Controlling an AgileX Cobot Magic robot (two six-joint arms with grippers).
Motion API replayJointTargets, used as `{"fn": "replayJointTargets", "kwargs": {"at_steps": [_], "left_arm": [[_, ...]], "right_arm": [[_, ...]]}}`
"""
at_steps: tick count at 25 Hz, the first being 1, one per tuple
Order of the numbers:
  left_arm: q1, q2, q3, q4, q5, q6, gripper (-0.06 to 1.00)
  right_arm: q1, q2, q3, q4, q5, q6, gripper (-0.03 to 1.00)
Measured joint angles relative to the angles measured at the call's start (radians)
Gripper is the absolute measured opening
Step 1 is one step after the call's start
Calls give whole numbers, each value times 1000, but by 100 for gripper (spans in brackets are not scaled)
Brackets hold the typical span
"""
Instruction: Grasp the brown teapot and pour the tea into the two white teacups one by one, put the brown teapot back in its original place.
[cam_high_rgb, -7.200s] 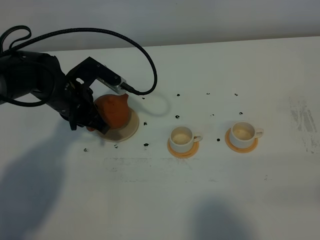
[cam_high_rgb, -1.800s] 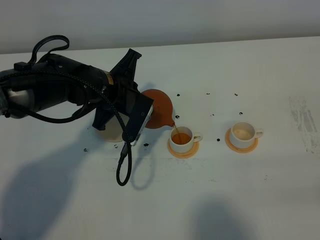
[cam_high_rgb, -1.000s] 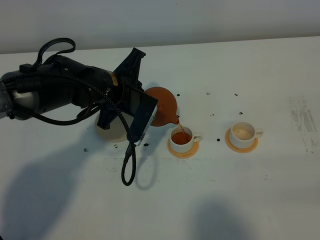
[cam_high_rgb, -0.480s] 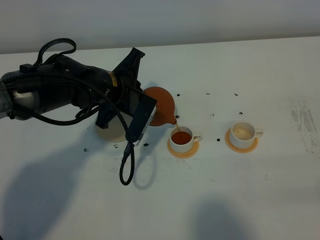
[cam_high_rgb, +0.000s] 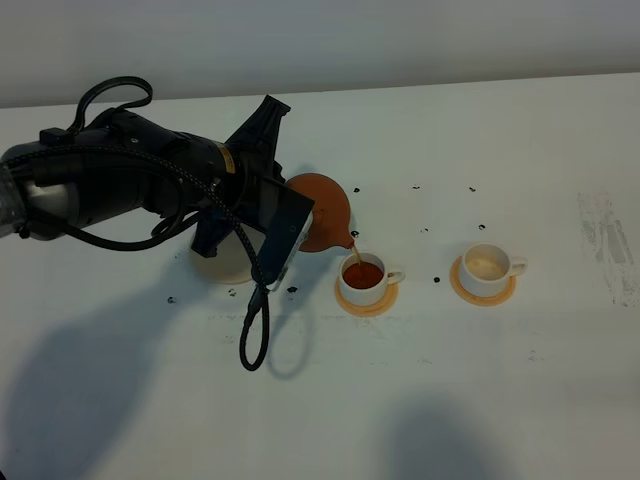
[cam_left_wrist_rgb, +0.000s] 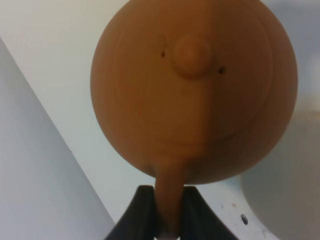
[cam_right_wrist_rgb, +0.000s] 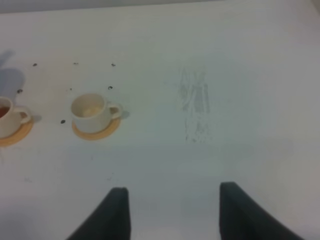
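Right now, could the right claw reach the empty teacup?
Probably yes. The right claw hangs open over the table, with nothing between it and the empty teacup; the brown teapot is over the other cup.

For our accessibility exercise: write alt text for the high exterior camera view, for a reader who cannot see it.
The left gripper tilts a brown teapot, pouring tea into the nearer teacup on a white table. The farther teacup looks empty.
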Motion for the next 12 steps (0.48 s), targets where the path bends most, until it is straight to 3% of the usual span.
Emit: {"fn": "replayJointTargets", "kwargs": {"at_steps": [12], "left_arm": [[0,0,0,4,0,30,11]], "right_arm": [[0,0,0,0,0,0,42]]}}
